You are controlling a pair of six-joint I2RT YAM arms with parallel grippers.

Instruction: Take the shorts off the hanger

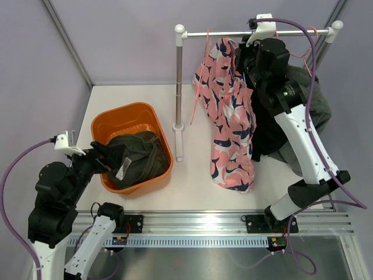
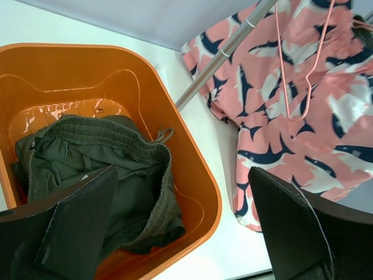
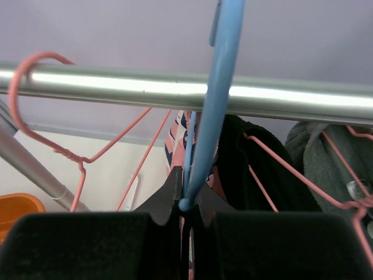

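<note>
Pink shark-print shorts [image 1: 230, 111] hang from the rail [image 1: 256, 33]; black shorts [image 1: 265, 137] and grey shorts [image 1: 317, 102] hang to their right, partly hidden by my right arm. My right gripper [image 3: 186, 205] is up at the rail, shut on the hook of a blue hanger [image 3: 213, 105]. The pink shorts [image 3: 176, 140] show just below it. Dark olive shorts [image 1: 137, 157] lie in the orange bin [image 1: 125, 111]. My left gripper [image 2: 186, 233] hovers open over the bin's left side with nothing between its fingers [image 2: 76, 221].
An empty pink wire hanger [image 3: 35, 111] hangs on the rail left of the blue one, and more pink hangers [image 3: 291, 166] carry the black and grey shorts. The rack's upright post [image 1: 179, 87] stands between bin and shorts. Purple walls enclose the table.
</note>
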